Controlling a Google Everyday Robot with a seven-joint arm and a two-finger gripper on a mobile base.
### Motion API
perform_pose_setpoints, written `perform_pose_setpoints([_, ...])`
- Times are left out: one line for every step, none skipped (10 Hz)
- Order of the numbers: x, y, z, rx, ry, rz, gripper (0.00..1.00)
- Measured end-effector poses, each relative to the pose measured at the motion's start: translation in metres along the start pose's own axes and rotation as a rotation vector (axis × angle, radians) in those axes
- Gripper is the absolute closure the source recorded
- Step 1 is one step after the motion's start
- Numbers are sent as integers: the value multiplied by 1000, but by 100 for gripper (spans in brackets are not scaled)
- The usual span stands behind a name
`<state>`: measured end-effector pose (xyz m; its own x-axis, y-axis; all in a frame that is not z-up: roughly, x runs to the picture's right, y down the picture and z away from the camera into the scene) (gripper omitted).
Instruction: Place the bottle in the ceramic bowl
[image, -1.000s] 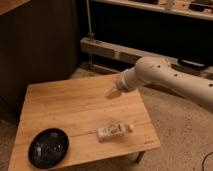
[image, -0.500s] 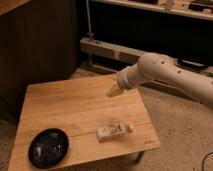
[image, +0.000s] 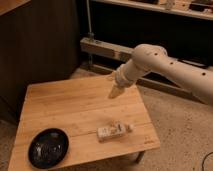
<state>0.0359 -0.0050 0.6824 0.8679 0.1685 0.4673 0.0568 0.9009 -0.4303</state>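
Observation:
The small whitish-cream bottle (image: 114, 131) lies on its side on the wooden table (image: 70, 107), near the front right, cap pointing right. The glossy black ceramic bowl (image: 48, 147) sits at the table's front left corner with nothing in it. My gripper (image: 116, 91) hangs pointing down over the table's back right part. It is above and behind the bottle, well apart from it, and holds nothing. The white arm (image: 165, 67) reaches in from the right.
A dark wall and a low wooden ledge (image: 107, 50) with a metal post (image: 90, 35) stand behind the table. Speckled floor (image: 180, 130) lies to the right of the table. The table's right edge is close to the bottle.
The arm has shifted slightly and the gripper has turned in place above the table. The bottle and the bowl have not moved.

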Motion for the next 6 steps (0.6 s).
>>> perform_pose_setpoints([4, 3, -1, -10, 1, 2, 35])
perform_pose_setpoints([11, 11, 2, -31, 6, 7, 35])
perform_pose_setpoints([17, 20, 7, -56, 11, 11, 35])
perform_pose_setpoints([22, 30, 14, -81, 19, 11, 35])
perform_pose_setpoints([26, 38, 21, -99, 27, 10, 35])
perform_pose_setpoints([30, 51, 35, -114, 36, 5, 35])
